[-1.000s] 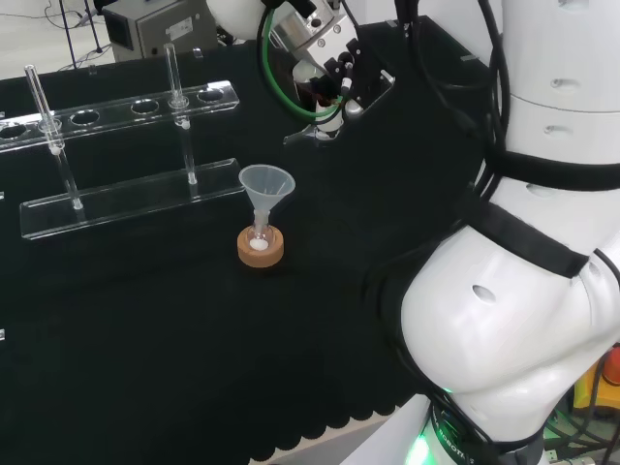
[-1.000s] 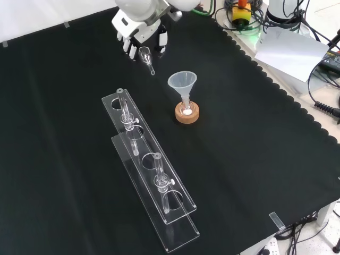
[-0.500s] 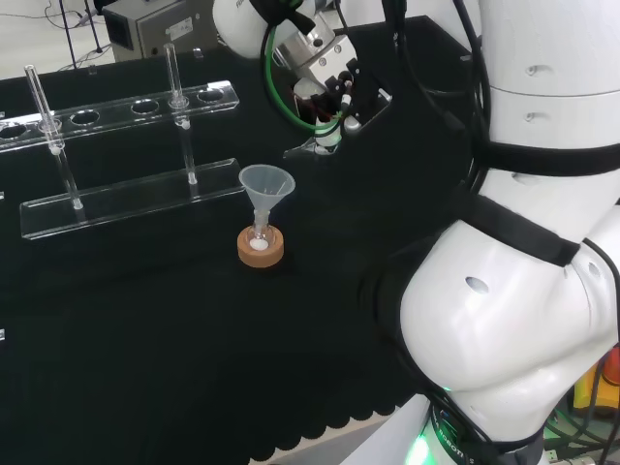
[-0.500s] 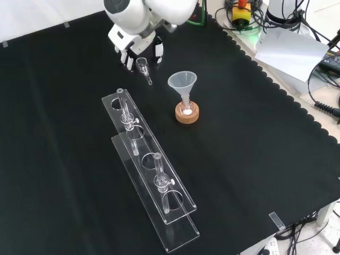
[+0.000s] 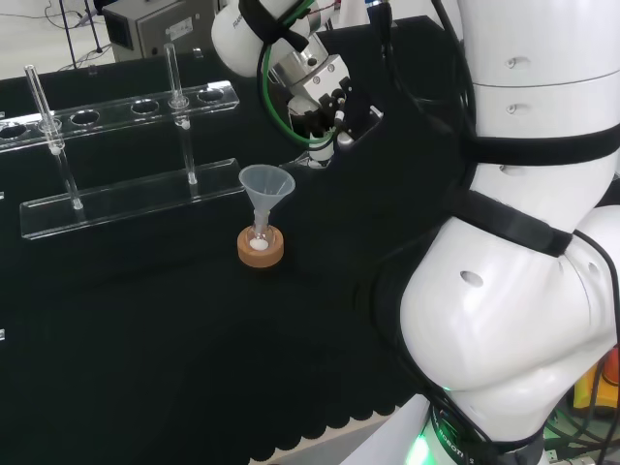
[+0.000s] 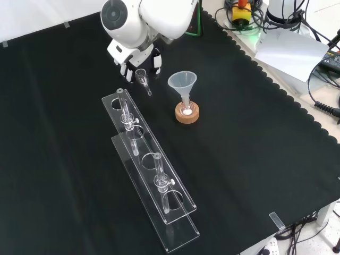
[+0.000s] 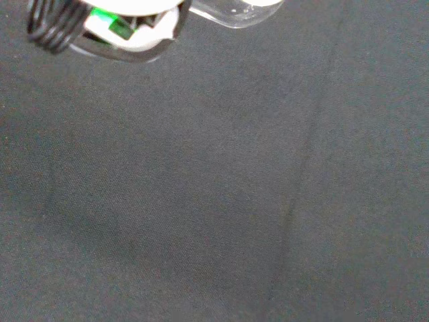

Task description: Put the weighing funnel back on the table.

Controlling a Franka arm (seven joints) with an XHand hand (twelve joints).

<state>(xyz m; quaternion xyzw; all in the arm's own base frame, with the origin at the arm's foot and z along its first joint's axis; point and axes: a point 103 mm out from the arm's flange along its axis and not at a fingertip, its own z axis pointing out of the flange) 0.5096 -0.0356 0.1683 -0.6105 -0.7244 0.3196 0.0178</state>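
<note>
In the front view the hand [image 6: 134, 56] comes in from the top, its fingers curled round the weighing funnel [image 6: 142, 78]. This small clear scoop hangs above the cloth, stem pointing toward the rack. In the head view the hand [image 5: 334, 105] is to the right of and beyond the big funnel, with the weighing funnel [image 5: 310, 158] at its lower edge. The wrist view has a blurred part of the hand [image 7: 127, 30] and the clear weighing funnel [image 7: 234, 10] over bare black cloth.
The big funnel [image 6: 183, 83] stands in a small flask on a cork ring [image 6: 187, 113], just right of the hand in the front view. A clear test tube rack [image 6: 149, 164] with two tubes lies below the hand. Papers and cables lie off the cloth's right edge.
The hand has carried the weighing funnel downward in the front view, nearer the rack's end and the cloth. In the head view it has shifted down, toward the big funnel.
</note>
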